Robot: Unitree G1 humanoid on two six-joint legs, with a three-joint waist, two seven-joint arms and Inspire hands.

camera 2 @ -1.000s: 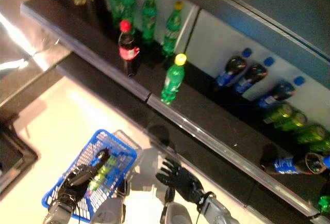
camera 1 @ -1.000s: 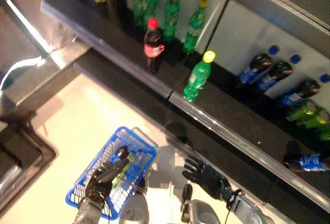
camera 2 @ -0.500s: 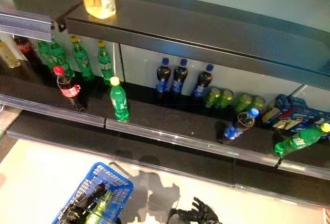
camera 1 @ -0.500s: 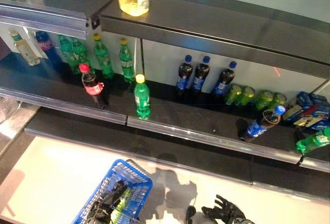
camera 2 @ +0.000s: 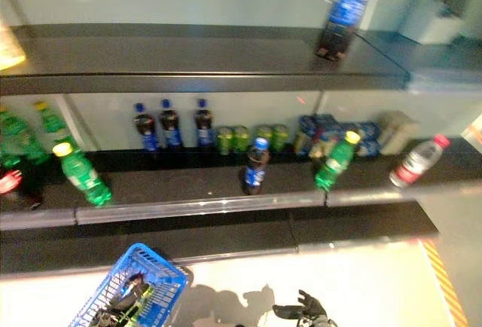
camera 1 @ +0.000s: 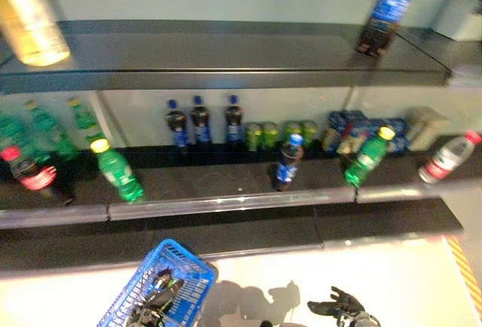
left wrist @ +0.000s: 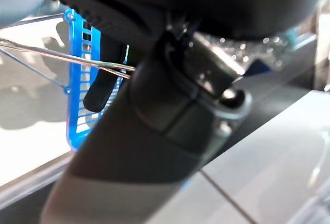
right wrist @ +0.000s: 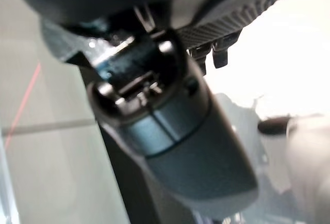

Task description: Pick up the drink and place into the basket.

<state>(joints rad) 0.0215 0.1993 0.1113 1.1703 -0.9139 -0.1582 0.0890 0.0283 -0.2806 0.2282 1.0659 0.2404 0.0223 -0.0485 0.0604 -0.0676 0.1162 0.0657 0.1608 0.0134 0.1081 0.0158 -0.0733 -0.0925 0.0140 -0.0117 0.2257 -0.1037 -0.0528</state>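
A blue wire basket [camera 1: 178, 273] hangs at the lower left, above the pale floor. My left hand [camera 1: 153, 306] is over it, and in the left wrist view a dark finger [left wrist: 101, 88] curls over the thin metal handle [left wrist: 62, 57]. Something green [camera 2: 140, 302] lies inside the basket. My right hand [camera 1: 340, 306] shows at the bottom edge, fingers spread, holding nothing. On the middle shelf stand drinks: a green bottle with a yellow cap [camera 1: 118, 175], a dark blue-capped bottle [camera 1: 286, 163] and a tilted green bottle [camera 1: 367, 157].
The black shelf front rail [camera 1: 226, 204] runs across the view. Further bottles, green cans [camera 1: 282, 132] and blue packs [camera 1: 361, 127] stand at the back, and a red-capped water bottle [camera 1: 445, 160] at the right. A yellow bottle [camera 1: 30, 18] and a blue-labelled bottle [camera 1: 387, 7] are on the top shelf.
The whole picture has swung rightward along the shelves, so the camera moved. The basket stays at my left hand and my right hand stays low and spread.
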